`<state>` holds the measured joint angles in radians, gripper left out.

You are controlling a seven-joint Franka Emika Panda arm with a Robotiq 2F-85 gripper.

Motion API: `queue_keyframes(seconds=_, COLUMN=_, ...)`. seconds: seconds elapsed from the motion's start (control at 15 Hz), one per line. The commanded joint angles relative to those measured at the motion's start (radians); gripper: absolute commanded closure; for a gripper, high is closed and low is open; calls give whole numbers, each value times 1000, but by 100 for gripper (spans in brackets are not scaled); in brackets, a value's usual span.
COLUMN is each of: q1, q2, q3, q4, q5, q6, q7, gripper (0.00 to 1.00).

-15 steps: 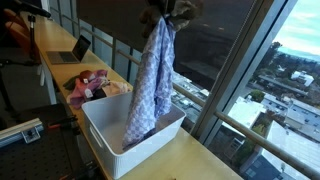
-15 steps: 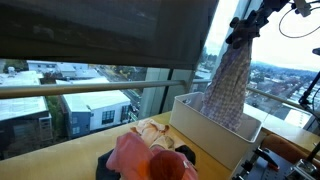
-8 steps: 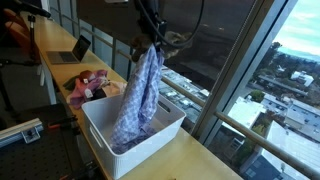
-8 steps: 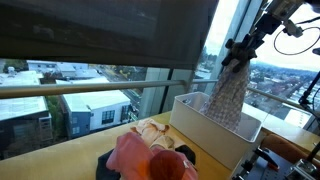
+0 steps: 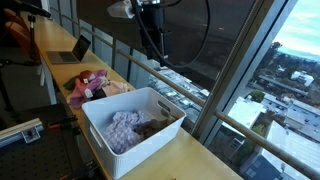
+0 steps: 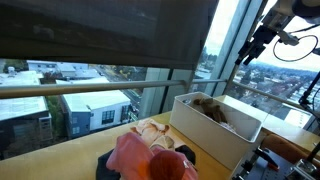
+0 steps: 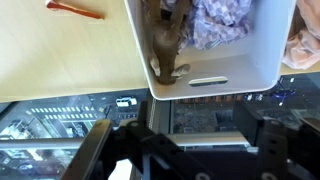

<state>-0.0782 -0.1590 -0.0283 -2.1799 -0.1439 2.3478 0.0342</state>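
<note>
A white plastic bin [image 5: 160, 137] stands on the wooden table beside the window. Inside it lies a crumpled blue-and-white checked cloth [image 5: 123, 128] next to a brown plush toy [image 5: 152, 127]. My gripper [image 5: 157, 52] hangs well above the bin's far side, open and holding nothing. In the wrist view the bin [image 7: 262, 62] fills the top, with the checked cloth [image 7: 222, 18] and the brown plush toy [image 7: 166, 42] in it. My gripper [image 7: 185, 150] shows dark fingers [image 7: 96, 148] spread wide, with only the window and street between them. In an exterior view the gripper [image 6: 256, 47] stands high above the bin [image 6: 200, 122].
A pile of pink clothes [image 5: 95, 87] lies behind the bin, seen also as pink clothes [image 6: 148, 156] in front. A laptop [image 5: 72, 50] sits farther along the table. An orange object [image 7: 74, 9] lies on the tabletop. The window glass and railing run close alongside.
The checked cloth hung from my shut gripper above the bin; the jaws have opened, the cloth has dropped into the bin, and the gripper now hangs empty above it.
</note>
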Motion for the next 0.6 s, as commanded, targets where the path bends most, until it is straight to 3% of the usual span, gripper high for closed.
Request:
queue_keyframes(seconds=0.0, q1=19, q2=-13, q3=18, q4=-29, q5=-25, q6=13, q7=25, gripper=0)
queue_keyframes(seconds=0.53, q1=137, q2=-1, q3=111, q4=-148, q5=42, q6=91, q7=29, gripper=0)
